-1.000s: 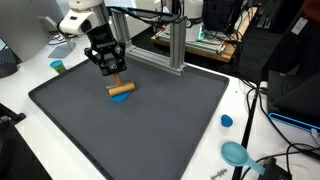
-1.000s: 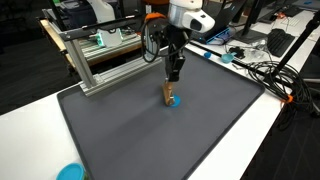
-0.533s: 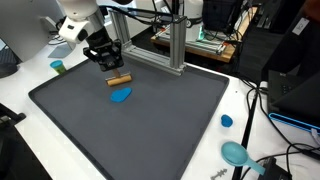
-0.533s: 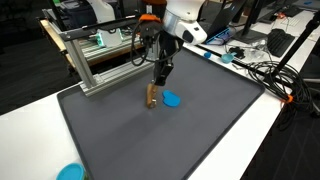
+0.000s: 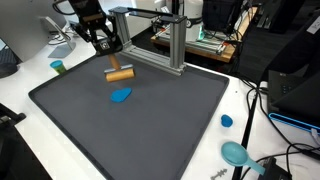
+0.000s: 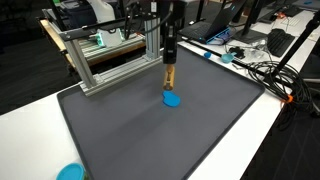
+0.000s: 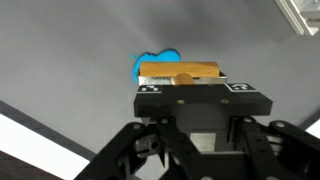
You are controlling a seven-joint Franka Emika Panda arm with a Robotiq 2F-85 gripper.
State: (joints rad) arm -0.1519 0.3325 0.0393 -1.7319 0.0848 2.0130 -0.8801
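Pincer [image 5: 115,64] pinching a wooden roller [image 5: 120,73], up off the grey mat [image 5: 150,130].
I see the blue disc [image 5: 121,95] flat on the mat at 6 o'clock from the roller, not touching it.

No word, number or brand name can be read in any of the views. The nearest thing to a sign is a pair of small black-and-white patterned squares [image 7: 150,88] on the body of the claw [image 7: 182,80] in the wrist view, and they are too blurred to make out. The equipment behind the tabletop [image 5: 15,105] shows no legible lettering in either exterior view.
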